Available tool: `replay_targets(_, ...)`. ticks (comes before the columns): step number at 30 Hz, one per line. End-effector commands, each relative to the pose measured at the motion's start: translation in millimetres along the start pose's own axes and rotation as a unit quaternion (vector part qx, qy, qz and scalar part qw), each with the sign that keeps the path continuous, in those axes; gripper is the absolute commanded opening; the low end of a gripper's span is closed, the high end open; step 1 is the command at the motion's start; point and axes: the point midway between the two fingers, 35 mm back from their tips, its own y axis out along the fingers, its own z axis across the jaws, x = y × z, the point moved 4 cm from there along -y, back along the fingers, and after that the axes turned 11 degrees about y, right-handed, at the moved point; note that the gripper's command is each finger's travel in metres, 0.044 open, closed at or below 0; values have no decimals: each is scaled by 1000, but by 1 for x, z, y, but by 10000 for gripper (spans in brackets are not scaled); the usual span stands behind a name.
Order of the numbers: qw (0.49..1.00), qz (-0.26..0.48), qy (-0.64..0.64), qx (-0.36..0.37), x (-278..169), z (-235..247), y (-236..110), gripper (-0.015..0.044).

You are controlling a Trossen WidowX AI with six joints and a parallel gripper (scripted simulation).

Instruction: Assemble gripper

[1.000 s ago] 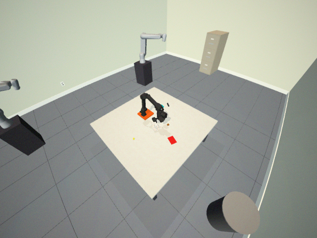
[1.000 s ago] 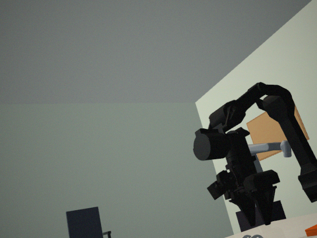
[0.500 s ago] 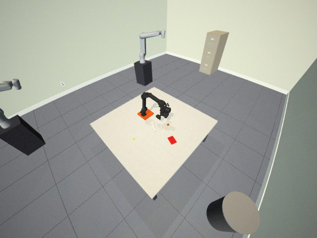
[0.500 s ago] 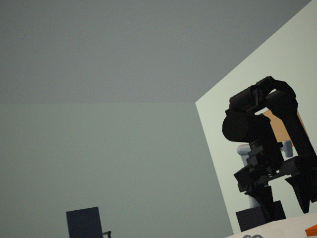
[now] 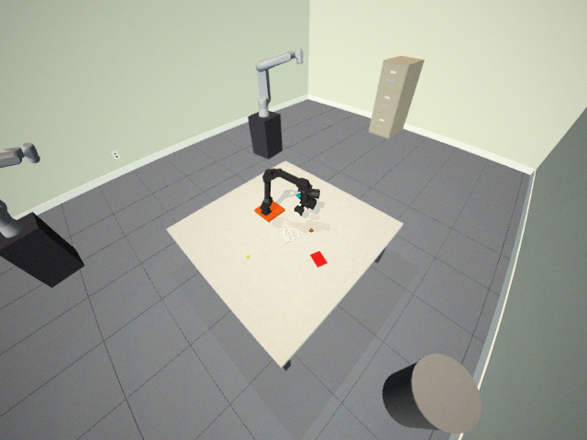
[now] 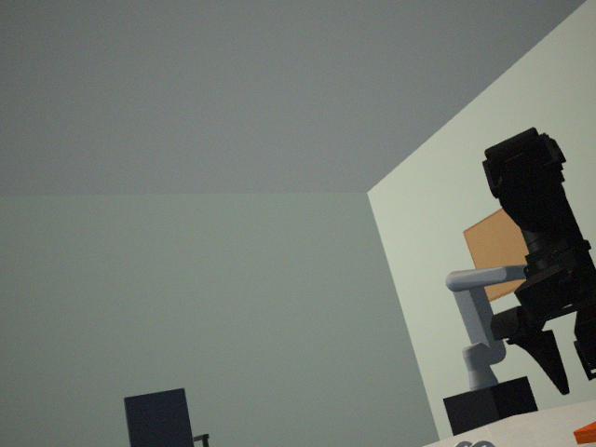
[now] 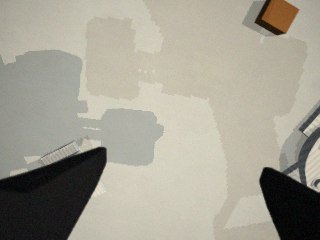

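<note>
Lying farthest left, yellow bit (image 5: 247, 257): well apart from the work.
Orange base (image 5: 269, 218) (image 6: 586, 434): under the foot of the arm (image 5: 267, 189) (image 6: 538, 202).
White parts (image 5: 290, 234) (image 6: 482, 442) (image 7: 314, 162): together on the table (image 5: 265, 293) (image 6: 505, 426) (image 7: 185, 200), right of the base in the top view; a curved edge that looks like a jaw shows at the wrist view's right border.
Jaws on pins: probably placed or close to it, but neither the seating nor the tooth mesh can be told.
Cyan piece (image 5: 298, 194): partly behind the arm.
Gripper (image 5: 304, 209) (image 6: 578, 385) (image 7: 183, 165): wide open, nothing between its fingers, raised over the table.
Ribbed piece (image 7: 60, 154): pale, part hidden behind the left-hand finger in the wrist view; likely the housing plate, apart from the white parts.
Brown block (image 5: 311, 230) (image 7: 281, 16): near the white parts, not touching.
Red plate (image 5: 318, 258): farthest right on the table.
Left to do: judging by that ribbed piece, pick up the plate, lower it level onto both stubs, release, withdraw.
</note>
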Motion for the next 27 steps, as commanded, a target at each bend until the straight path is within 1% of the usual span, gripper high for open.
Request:
replay_targets(1,999,-6,-37,-2,-9,15,-2,440)
replay_targets(13,988,1,-152,3,-45,61,-8,440)
replay_targets(27,961,9,-277,7,-94,104,-15,440)
